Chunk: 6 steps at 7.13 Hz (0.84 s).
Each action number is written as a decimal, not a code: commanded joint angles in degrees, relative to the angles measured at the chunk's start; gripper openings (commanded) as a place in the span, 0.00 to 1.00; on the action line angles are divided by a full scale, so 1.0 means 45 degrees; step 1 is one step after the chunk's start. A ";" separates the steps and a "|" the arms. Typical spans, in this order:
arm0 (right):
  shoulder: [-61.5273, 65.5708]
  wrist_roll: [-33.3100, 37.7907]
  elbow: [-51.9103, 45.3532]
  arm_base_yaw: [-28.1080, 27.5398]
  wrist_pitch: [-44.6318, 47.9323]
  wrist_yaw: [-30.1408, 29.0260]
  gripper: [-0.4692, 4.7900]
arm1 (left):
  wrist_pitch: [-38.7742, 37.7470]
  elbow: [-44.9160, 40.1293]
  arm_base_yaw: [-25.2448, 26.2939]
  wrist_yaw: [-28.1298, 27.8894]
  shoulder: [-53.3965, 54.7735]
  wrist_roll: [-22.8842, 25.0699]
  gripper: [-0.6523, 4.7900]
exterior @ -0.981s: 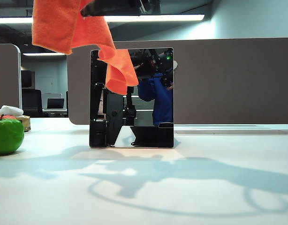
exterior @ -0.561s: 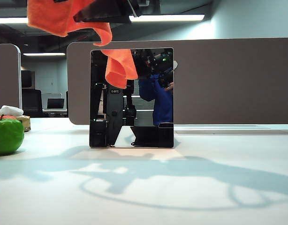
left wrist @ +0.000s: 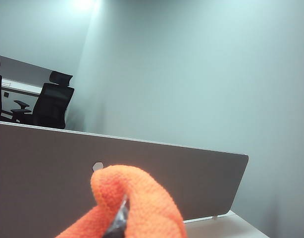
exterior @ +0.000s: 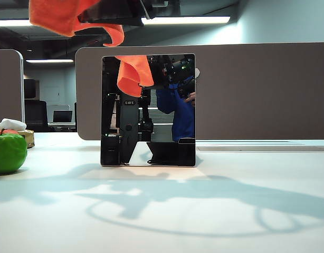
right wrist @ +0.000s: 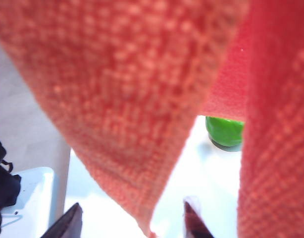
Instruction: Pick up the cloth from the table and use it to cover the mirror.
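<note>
The orange cloth hangs bunched at the top left of the exterior view, above and left of the mirror. The mirror stands upright mid-table and reflects an orange fold near its top. A dark arm part sits against the cloth; it is my right gripper. In the left wrist view my left gripper is shut on the cloth, which wraps its tip. In the right wrist view the cloth drapes close before the lens. My right gripper is open, with a cloth corner dangling between its fingers.
A green apple sits at the table's left edge with a small white rag behind it; the apple also shows below the cloth. A grey partition panel runs behind the mirror. Arm shadows lie across the white table.
The cloth has risen and shifted slightly left. Its hanging fold, which overlapped the mirror's upper face, now ends above the mirror's top edge.
</note>
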 commanded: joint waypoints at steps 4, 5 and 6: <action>0.0253 -0.0015 0.0044 0.0500 0.0277 -0.0889 0.27 | 0.0233 0.0063 -0.0015 0.0058 -0.0039 0.0019 0.11; 0.0248 -0.0015 0.0044 0.0500 0.0325 -0.0797 0.08 | 0.0219 0.0058 -0.0015 0.0053 -0.0034 0.0019 0.11; 0.0233 -0.0015 0.0044 0.0500 0.0282 -0.0151 0.08 | 0.0185 0.0058 -0.0015 0.0049 -0.0034 0.0078 0.11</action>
